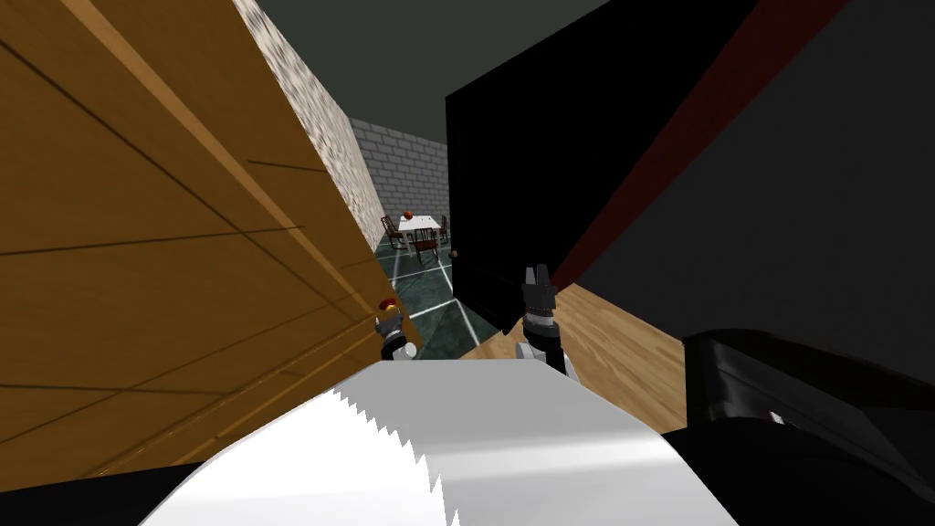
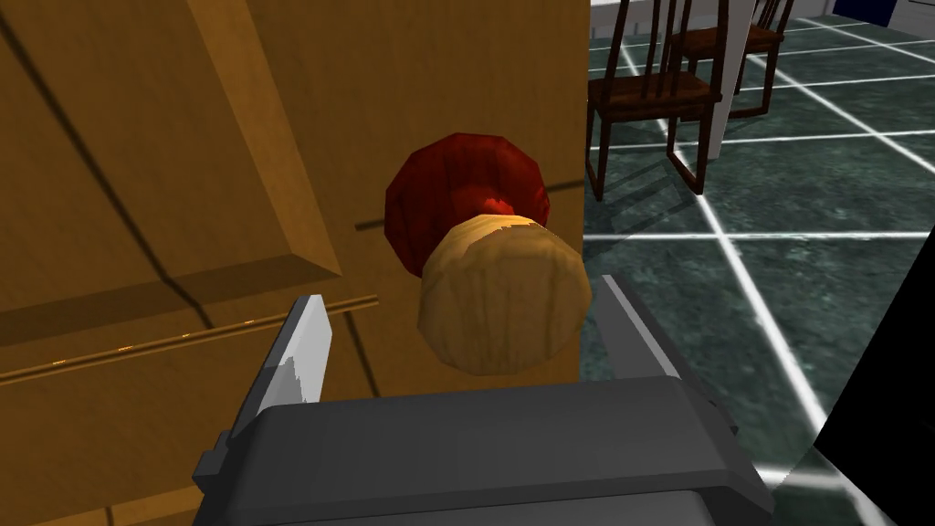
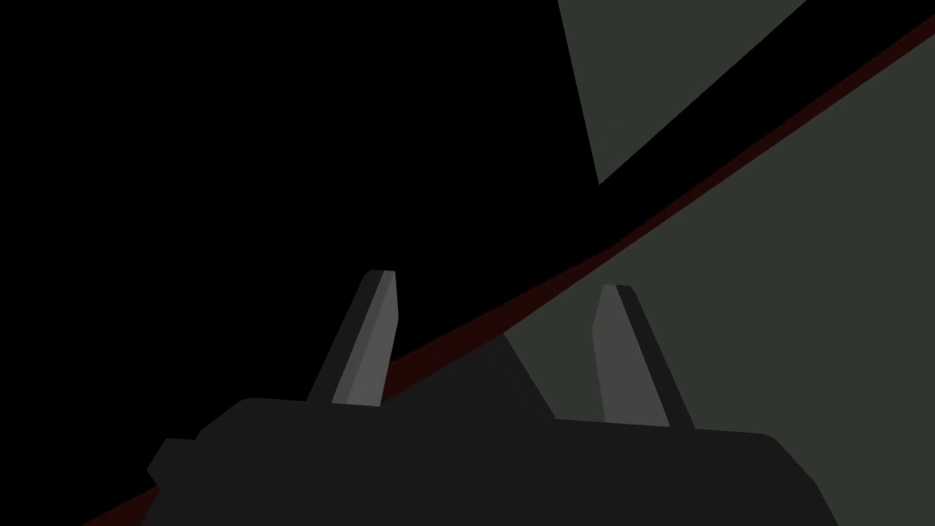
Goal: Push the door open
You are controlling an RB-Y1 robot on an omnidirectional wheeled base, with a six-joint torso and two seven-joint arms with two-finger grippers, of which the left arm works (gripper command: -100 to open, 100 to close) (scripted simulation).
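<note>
Left wrist view: empty, wide-open jaws, knob (image 2: 500, 301) at twelve o'clock; door (image 2: 183, 137) looks heavy, stiff, so push near knob.

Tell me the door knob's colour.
Light tan knob on a dark red base; best in the left wrist view.

Head looking down, left wrist close, sharing door (image 1: 137, 228)

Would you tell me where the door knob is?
Left wrist view: the tan door knob sits between the left end effector's open fingers, on a red base near the brown door's free edge.
</note>
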